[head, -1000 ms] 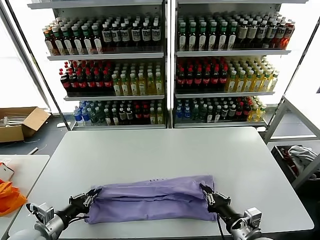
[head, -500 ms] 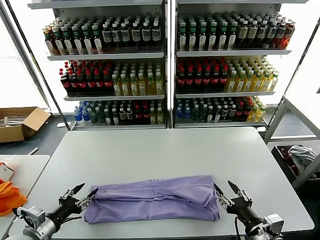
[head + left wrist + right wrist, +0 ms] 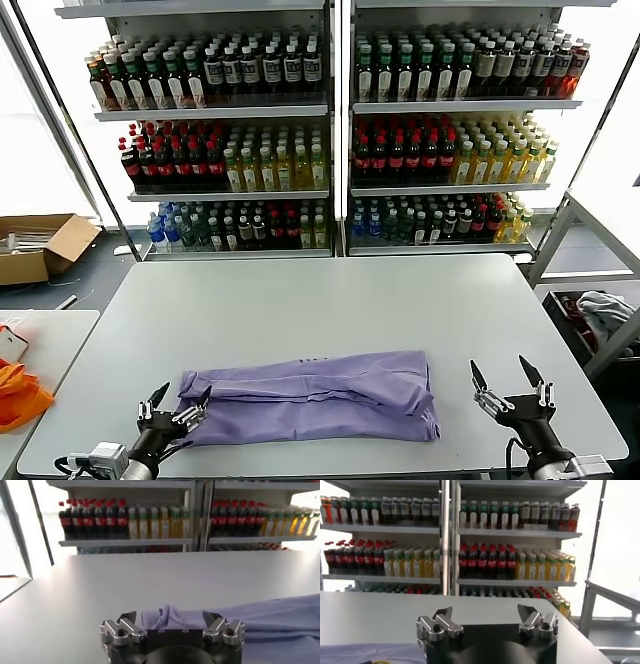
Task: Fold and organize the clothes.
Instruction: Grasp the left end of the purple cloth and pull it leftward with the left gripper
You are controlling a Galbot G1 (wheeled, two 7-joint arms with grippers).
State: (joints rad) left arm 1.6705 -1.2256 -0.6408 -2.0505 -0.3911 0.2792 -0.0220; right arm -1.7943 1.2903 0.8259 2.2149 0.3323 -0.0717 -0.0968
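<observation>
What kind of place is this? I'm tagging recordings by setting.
Probably a mock shop or test lab, not a home: stocked drink shelves fill the back, a plain grey table holds a folded lavender T-shirt, and an open cardboard box sits on the floor.

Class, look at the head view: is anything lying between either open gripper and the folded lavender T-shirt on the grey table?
Nothing visible does. The left gripper sits at the lavender T-shirt's left end; bare grey table separates the right gripper from its right end.
</observation>
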